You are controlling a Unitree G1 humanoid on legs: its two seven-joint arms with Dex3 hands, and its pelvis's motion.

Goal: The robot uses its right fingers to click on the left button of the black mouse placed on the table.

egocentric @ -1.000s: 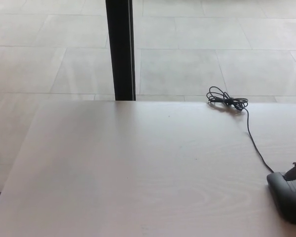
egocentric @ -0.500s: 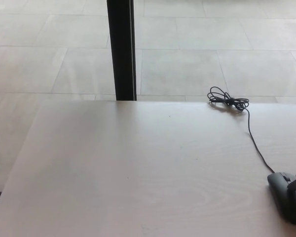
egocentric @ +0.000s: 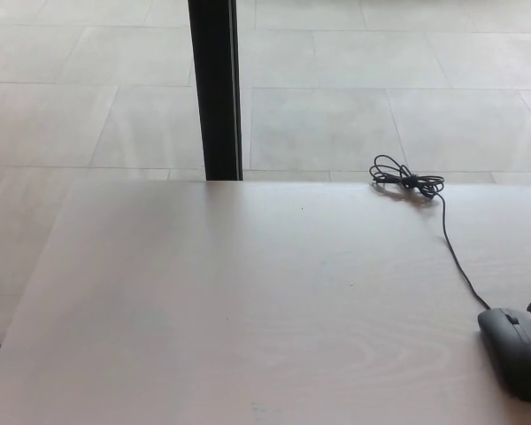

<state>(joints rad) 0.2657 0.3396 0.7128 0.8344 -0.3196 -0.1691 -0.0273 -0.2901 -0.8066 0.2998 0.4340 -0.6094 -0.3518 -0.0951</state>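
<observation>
The mouse lies on the table, near right. Its cable runs far-left to a coil at the far edge

A pale wood-grain table fills the lower part of the view. A black mouse lies on it near the right edge. The mouse's thin black cable runs back across the tabletop to a bundled coil at the far edge.
</observation>
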